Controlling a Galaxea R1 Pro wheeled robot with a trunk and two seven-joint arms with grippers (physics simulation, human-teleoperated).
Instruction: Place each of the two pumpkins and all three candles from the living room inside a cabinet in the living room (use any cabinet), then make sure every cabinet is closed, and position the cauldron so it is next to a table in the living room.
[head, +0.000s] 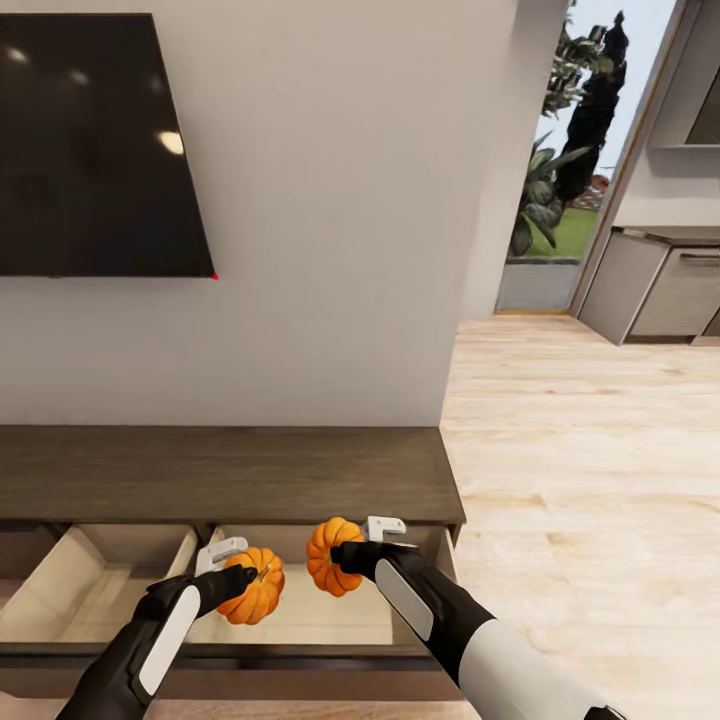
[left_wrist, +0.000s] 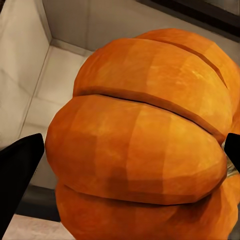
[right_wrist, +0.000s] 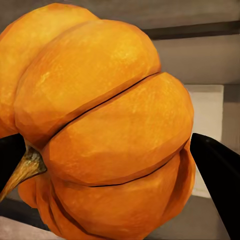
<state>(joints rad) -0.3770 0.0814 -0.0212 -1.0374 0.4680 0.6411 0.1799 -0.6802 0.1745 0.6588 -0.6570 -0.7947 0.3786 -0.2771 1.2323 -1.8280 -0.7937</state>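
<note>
From the head view, both pumpkins are being carried to the cabinet (head: 230, 480), whose two drawers stand pulled out with pale insides. The left gripper (head: 245, 572) holds the left pumpkin (head: 255, 590) and the right gripper (head: 345, 555) holds the right pumpkin (head: 330, 555), both hanging over the right-hand open drawer (head: 300, 620) and just beside each other. The step in hand looks like the drop: next each arm needs to lower a little, spread its fingers and let go so neither pumpkin rolls onto the rim. A dark screen (head: 90, 140) hangs on the grey wall above, with pale wood floor (head: 580, 450) running to a doorway.

In the left wrist view the pumpkin (left_wrist: 140, 145) sits gripped between the dark fingers (left_wrist: 17, 175), beige drawer floor (left_wrist: 60, 80) beneath.

In the right wrist view the other pumpkin (right_wrist: 100, 130), stem sideways, is clamped by the fingers (right_wrist: 220, 175)
</note>
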